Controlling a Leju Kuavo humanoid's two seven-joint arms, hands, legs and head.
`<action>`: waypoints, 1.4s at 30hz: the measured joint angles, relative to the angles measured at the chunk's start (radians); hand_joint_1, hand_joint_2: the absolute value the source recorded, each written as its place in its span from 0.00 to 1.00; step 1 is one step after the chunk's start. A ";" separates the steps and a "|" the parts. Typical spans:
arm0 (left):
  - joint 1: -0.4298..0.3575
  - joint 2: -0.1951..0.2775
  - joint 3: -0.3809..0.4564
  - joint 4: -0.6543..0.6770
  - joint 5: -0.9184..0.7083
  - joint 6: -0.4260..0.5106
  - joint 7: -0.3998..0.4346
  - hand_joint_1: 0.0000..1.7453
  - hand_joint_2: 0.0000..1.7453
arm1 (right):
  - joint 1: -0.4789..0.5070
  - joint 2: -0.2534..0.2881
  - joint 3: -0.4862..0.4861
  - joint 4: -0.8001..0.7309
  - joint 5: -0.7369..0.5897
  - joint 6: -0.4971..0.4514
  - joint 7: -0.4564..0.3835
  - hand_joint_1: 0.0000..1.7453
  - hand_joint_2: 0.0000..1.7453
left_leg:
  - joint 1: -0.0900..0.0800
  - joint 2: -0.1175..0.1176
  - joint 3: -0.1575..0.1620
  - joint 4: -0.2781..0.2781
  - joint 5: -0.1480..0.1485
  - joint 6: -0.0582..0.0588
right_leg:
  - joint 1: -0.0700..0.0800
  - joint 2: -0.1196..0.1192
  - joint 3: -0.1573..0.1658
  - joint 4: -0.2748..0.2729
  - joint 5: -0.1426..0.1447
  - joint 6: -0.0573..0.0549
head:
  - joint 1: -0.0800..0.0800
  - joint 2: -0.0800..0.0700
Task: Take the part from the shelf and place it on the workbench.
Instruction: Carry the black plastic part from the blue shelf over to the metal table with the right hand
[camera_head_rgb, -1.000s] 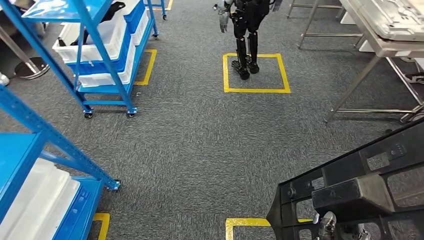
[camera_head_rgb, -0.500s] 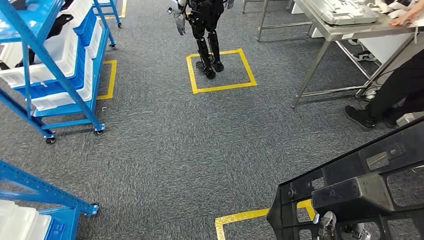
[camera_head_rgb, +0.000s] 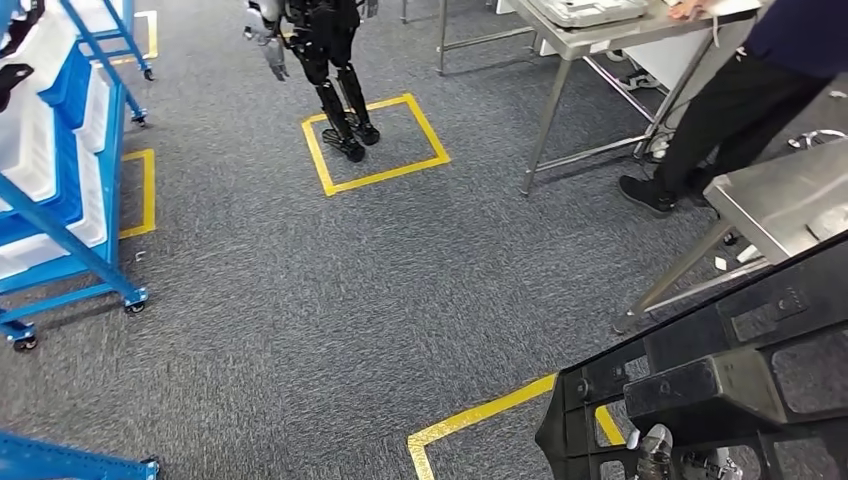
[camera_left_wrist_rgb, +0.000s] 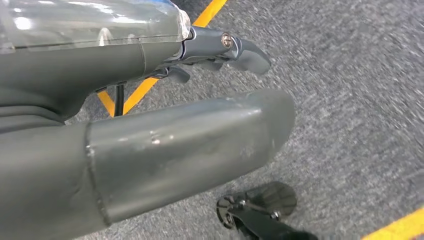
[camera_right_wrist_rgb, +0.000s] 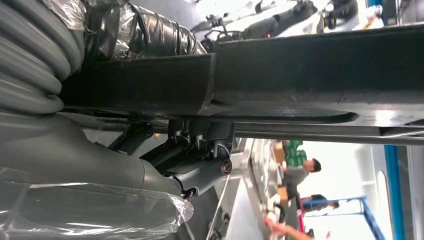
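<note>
Part in right hand — fingers curled beneath it.

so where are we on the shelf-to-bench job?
Pick looks done: the right hand grips the black part, and the blue shelf sits off to the left. The left hand holds nothing. Left to do: reach the steel workbench ahead-right and set the part down.
</note>
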 joint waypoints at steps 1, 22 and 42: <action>-0.002 0.000 0.000 0.000 0.000 0.000 0.000 0.00 0.00 | 0.001 0.000 0.000 -0.001 0.000 0.000 0.000 1.00 1.00 | 0.001 -0.018 0.000 0.009 -0.008 -0.005 | -0.004 0.011 0.004 -0.008 0.004 -0.006 | 0.000 0.000; 0.011 -0.002 0.000 0.000 0.002 -0.007 0.002 0.00 0.00 | -0.004 0.001 0.000 -0.001 0.001 0.003 0.001 1.00 1.00 | 0.011 -0.099 -0.047 0.015 0.027 0.027 | -0.022 0.052 -0.140 0.281 -0.123 0.045 | 0.002 0.000; 0.010 0.000 0.001 0.000 0.002 -0.017 0.003 0.00 0.00 | -0.005 0.002 0.000 -0.001 0.015 0.006 0.005 1.00 1.00 | 0.008 -0.162 -0.073 0.064 0.025 -0.008 | -0.011 0.121 0.006 0.016 -0.008 -0.005 | 0.000 0.000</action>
